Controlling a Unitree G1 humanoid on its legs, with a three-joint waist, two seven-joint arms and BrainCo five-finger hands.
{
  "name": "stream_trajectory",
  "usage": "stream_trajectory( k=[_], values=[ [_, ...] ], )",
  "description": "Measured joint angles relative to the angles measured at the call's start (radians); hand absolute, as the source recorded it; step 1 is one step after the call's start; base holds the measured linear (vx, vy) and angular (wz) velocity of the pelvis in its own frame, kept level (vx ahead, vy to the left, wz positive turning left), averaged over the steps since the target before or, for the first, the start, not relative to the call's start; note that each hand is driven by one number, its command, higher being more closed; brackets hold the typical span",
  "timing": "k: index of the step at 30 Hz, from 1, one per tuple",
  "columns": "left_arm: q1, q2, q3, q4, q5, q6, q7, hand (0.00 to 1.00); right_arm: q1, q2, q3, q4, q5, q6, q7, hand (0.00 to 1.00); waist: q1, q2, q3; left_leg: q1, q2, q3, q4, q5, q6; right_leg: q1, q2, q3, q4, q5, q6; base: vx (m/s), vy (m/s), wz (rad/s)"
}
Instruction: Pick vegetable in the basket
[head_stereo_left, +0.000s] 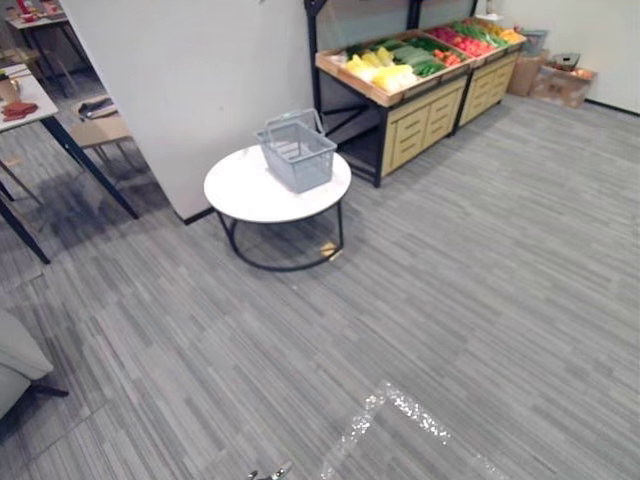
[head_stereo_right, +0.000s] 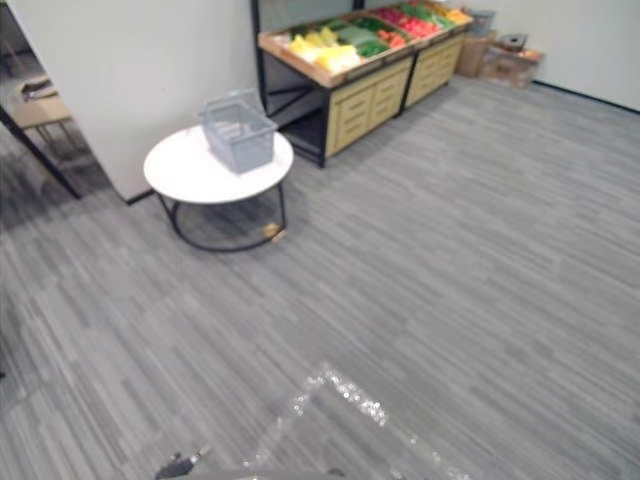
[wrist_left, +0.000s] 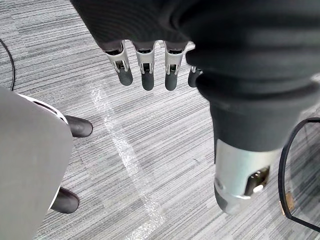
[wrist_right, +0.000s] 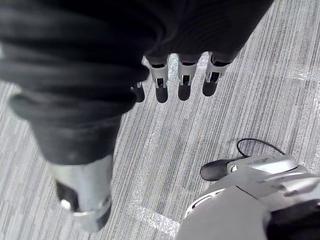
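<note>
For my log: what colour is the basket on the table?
Basket is grey-blue; best in left eye view.

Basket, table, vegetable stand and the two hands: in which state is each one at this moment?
Basket: upright on the table, apparently empty.
Round white table: standing, carrying the basket near its far edge.
Vegetable stand: stocked with yellow, green and red produce, fronts below closed.
Left hand: open, fingers straight, holding nothing, above the floor.
Right hand: open, fingers straight, holding nothing, above the floor.
</note>
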Motion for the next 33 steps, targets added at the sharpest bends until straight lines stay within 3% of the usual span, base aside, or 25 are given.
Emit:
stream_trajectory(
  k=[7,10,13,16,23,28,33],
  values=[
    [-0.005,0.004,-0.015,-0.002,0.001,0.004,-0.001,0.0,-0.012,-0.001,-0.012,-0.001,-0.007,0.0,-0.012,0.0,0.0,0.0,0.0,0.002,0.001,0.009,0.0,-0.002,-0.003,-0.001,0.001,0.009,0.0,0.0,0.0,0.0,-0.024,-0.03],
    [-0.007,0.01,-0.069,-0.061,0.026,0.007,0.023,0.0,-0.021,0.0,0.013,-0.065,-0.005,0.001,-0.041,0.0,0.0,0.006,0.01,0.0,0.001,0.017,0.0,-0.004,-0.006,-0.002,0.001,0.015,0.0,0.0,0.0,-0.03,-0.027,-0.06],
    [0.001,0.039,-0.147,-0.303,0.033,-0.004,0.078,0.0,-0.02,-0.009,0.076,-0.286,-0.003,-0.008,-0.081,0.0,0.0,0.007,0.014,-0.02,0.001,0.019,0.004,-0.004,-0.005,-0.025,0.001,0.017,0.0,0.006,-0.006,-0.04,-0.038,-0.03],
    [0.013,0.111,-0.216,-0.568,0.075,-0.076,0.094,0.0,-0.032,-0.075,0.139,-0.479,-0.055,-0.055,-0.079,0.0,0.001,0.009,0.013,-0.033,0.0,0.018,0.003,-0.001,-0.001,-0.038,0.001,0.015,0.0,0.009,-0.005,0.0,-0.025,0.01],
    [0.027,0.139,-0.333,-0.824,0.118,-0.141,0.077,0.0,-0.043,-0.135,0.247,-0.674,-0.165,-0.113,-0.03,0.0,-0.001,0.009,0.012,-0.034,-0.005,0.019,0.006,-0.001,-0.001,-0.035,-0.006,-0.003,0.001,0.009,-0.005,0.03,-0.018,0.04],
    [0.027,0.142,-0.381,-0.809,0.118,-0.149,0.067,0.0,-0.039,-0.135,0.295,-0.659,-0.162,-0.113,0.006,0.0,0.0,0.011,0.013,-0.057,-0.01,0.023,0.042,-0.001,-0.002,-0.045,-0.016,-0.004,0.012,0.011,0.0,0.0,-0.013,0.02],
    [-0.013,0.135,-0.409,-0.545,0.126,-0.127,0.052,0.0,-0.042,-0.131,0.279,-0.516,-0.16,-0.104,0.008,0.0,-0.001,0.029,0.024,-0.07,-0.007,0.024,0.078,-0.003,-0.005,-0.052,-0.021,-0.005,0.04,0.007,0.007,-0.01,-0.006,0.0]
  ],
)
